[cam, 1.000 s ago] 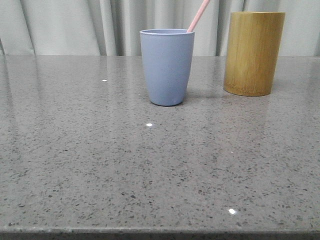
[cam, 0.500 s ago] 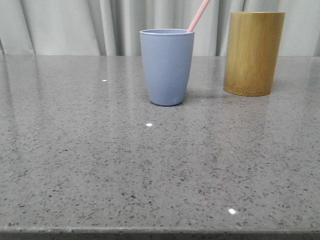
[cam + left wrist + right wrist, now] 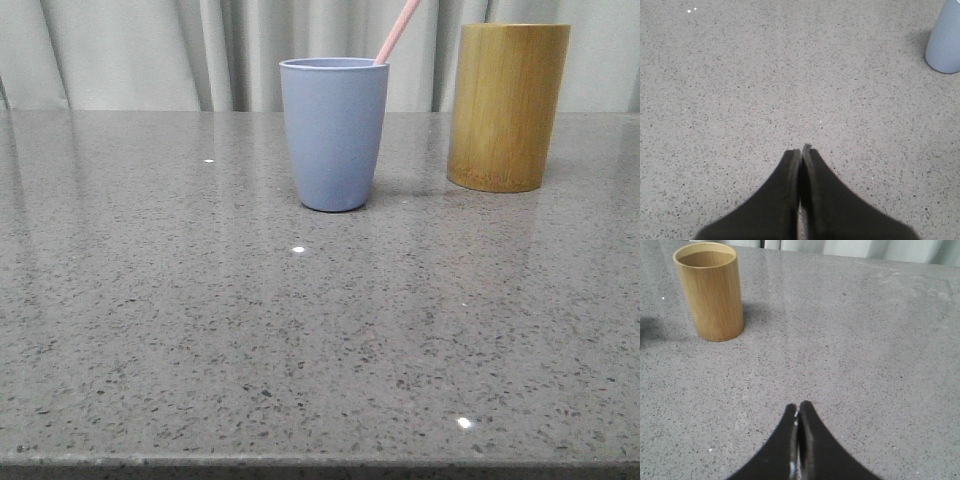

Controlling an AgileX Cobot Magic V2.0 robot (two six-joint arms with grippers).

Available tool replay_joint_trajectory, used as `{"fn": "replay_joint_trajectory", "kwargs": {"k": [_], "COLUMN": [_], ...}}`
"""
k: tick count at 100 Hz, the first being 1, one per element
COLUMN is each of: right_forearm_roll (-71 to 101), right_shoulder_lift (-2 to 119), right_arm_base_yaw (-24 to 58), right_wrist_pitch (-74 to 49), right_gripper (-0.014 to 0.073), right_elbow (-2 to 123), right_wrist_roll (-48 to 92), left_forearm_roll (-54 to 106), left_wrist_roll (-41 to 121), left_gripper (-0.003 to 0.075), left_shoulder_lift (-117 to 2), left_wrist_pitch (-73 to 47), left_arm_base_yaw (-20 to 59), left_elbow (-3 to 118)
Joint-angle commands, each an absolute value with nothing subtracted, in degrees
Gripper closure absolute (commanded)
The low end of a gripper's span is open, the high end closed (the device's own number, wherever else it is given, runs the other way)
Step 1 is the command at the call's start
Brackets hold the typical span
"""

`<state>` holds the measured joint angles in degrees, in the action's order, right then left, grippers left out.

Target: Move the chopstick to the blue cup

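The blue cup (image 3: 334,134) stands upright at the back middle of the grey speckled table. A pale pink chopstick (image 3: 396,31) leans out of its rim to the right; only its upper end shows. The cup's base also shows in the left wrist view (image 3: 944,42). My left gripper (image 3: 801,150) is shut and empty, high over bare table, well apart from the cup. My right gripper (image 3: 798,407) is shut and empty over bare table. Neither gripper shows in the front view.
A taller tan bamboo holder (image 3: 507,106) stands right of the blue cup; in the right wrist view (image 3: 709,290) its open top looks empty. Pale curtains (image 3: 150,50) hang behind the table. The table's front edge (image 3: 320,466) runs along the bottom of the front view.
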<state>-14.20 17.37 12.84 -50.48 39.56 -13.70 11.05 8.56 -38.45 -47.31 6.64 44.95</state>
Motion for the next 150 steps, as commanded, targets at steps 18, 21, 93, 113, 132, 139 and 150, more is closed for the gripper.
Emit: {"fn": "replay_joint_trajectory", "kwargs": {"k": [18,21,93,113,132,139,150], "right_forearm_roll": [-15.2,-15.2,-15.2,-15.2,-15.2,-15.2,-15.2], "right_shoulder_lift": [17.9,17.9,17.9,17.9,17.9,17.9,17.9], "right_arm_base_yaw": [12.5,12.5,12.5,12.5,12.5,12.5,12.5], "right_wrist_pitch": [-46.8,-46.8,-46.8,-46.8,-46.8,-46.8,-46.8], "right_gripper": [0.066,0.066,0.066,0.066,0.066,0.066,0.066], "right_elbow": [40.8,40.8,40.8,40.8,40.8,40.8,40.8], "right_wrist_roll": [-13.3,-13.3,-13.3,-13.3,-13.3,-13.3,-13.3], "left_forearm_roll": [12.1,12.1,6.8,5.8,-0.6,-0.6,-1.1], "left_wrist_roll": [7.9,7.9,7.9,6.7,-2.0,-2.3,-2.3], "left_gripper": [0.0739,0.0739,0.0739,0.0739,0.0739,0.0739,0.0739], "left_shoulder_lift": [-38.5,-38.5,-10.3,-2.1,1.1,2.3,2.2], "left_wrist_pitch": [-43.6,-43.6,0.0,0.0,0.4,0.5,0.0], "left_arm_base_yaw": [6.6,6.6,6.7,6.7,6.7,6.7,6.7], "left_elbow": [46.3,46.3,11.9,3.5,0.3,-0.7,-0.7]}}
